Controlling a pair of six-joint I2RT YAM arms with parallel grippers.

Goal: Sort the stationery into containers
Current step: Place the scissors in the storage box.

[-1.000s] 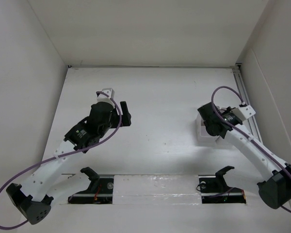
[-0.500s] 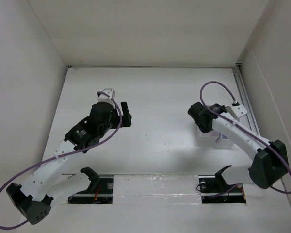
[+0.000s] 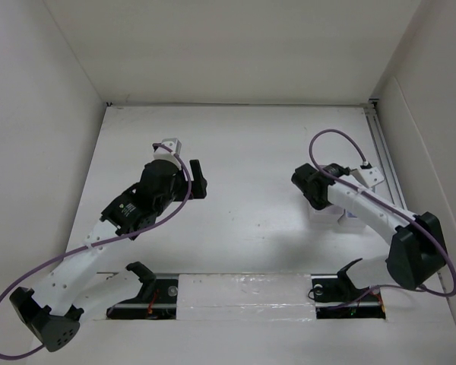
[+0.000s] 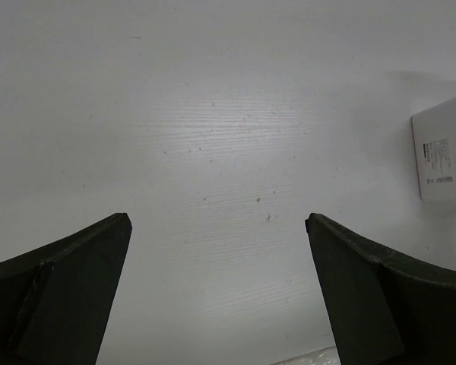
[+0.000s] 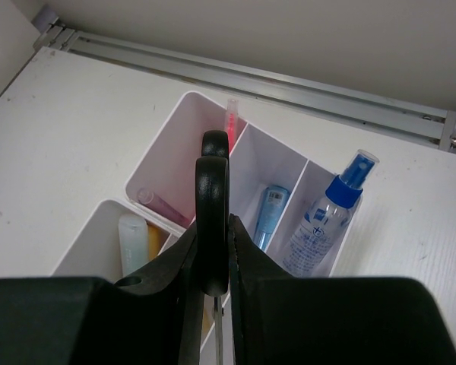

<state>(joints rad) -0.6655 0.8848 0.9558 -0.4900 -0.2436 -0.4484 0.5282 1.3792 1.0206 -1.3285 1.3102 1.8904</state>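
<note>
Scissors [image 5: 213,190] sit clamped in the right gripper [image 5: 214,262] above the bins [image 5: 163,163], left gripper [image 4: 216,220] spread wide

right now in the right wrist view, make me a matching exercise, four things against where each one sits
Things
1. scissors
2. red pen
3. blue marker
4. blue-capped bottle

Places (compartments are those of the far white bin)
A. right compartment
B. clamped in the right end effector
C. left compartment
D. middle compartment

Pairs: 1-B, 2-C, 3-D, 4-A
</note>
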